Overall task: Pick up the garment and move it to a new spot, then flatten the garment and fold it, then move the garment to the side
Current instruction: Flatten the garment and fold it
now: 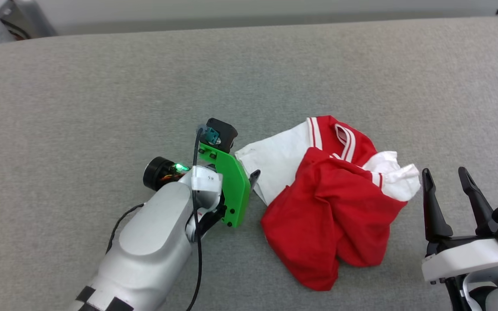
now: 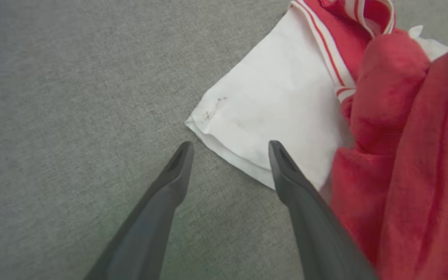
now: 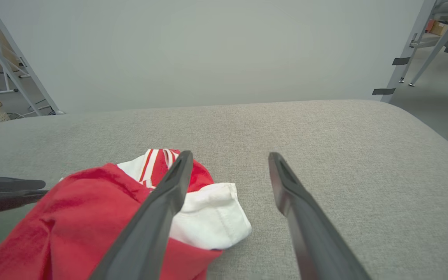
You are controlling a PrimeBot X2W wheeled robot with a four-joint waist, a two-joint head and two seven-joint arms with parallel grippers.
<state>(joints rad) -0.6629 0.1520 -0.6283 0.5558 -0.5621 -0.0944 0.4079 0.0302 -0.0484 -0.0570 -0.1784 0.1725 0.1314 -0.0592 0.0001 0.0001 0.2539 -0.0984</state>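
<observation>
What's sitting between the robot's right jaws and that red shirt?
Nothing: in the head view, only a narrow bare strip of grey padded surface separates the right gripper from the garment.

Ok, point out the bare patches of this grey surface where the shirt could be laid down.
Bare grey surface runs across the far side beyond the garment, and widely off to the left of the left pincer. Crowded: the near middle, where the garment lies between that and the right pincer.
</observation>
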